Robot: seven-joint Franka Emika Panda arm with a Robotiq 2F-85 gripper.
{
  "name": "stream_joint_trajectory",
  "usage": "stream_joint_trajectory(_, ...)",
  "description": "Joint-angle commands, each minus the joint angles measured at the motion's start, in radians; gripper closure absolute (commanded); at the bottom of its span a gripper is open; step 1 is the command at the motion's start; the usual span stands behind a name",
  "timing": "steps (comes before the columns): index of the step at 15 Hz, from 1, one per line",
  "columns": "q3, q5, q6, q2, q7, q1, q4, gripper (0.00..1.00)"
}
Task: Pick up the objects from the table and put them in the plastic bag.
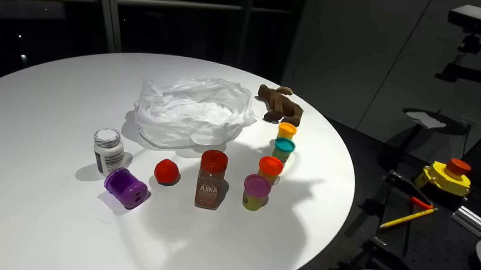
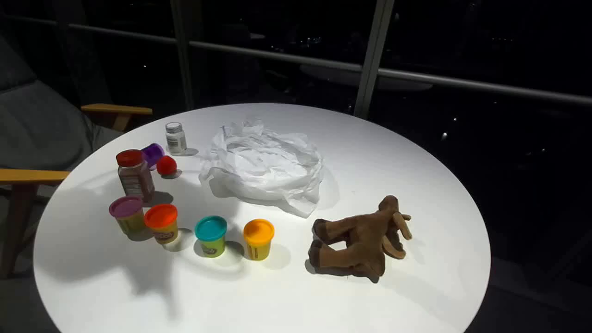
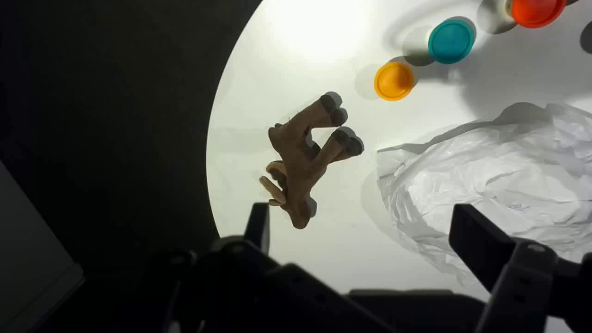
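My claw (image 3: 363,225) over the table (image 3: 245,111), jaws apart, on it in an exterior view a toy (image 2: 365,233), four tubs (image 2: 211,236), a jar (image 2: 135,178), the bag (image 2: 263,187) mid-table, a ball (image 2: 166,165), a purple cup (image 2: 156,152), I think, partly hidden, a bottle (image 2: 175,139) far back

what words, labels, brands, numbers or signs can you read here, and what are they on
"AJIKA": red-capped spice jar.
Possibly "GEORGIAN" below that, blurred; its other print is too small.
White bottle: label print too small to read.
Modelling-dough tubs: logos too blurred to read.
Plastic bag: faint mark, unreadable.
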Motion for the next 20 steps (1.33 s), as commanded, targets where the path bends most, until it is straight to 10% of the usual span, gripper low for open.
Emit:
stream_joint_trajectory(1, -0.021, -0.008, -0.005, 0.001, 0.006, 0.023, 0.008, 0.00)
stream_joint_trajectory(20, -0.049, 0.038, 0.076, 0.083, -0.013, 0.045, -0.038, 0.00)
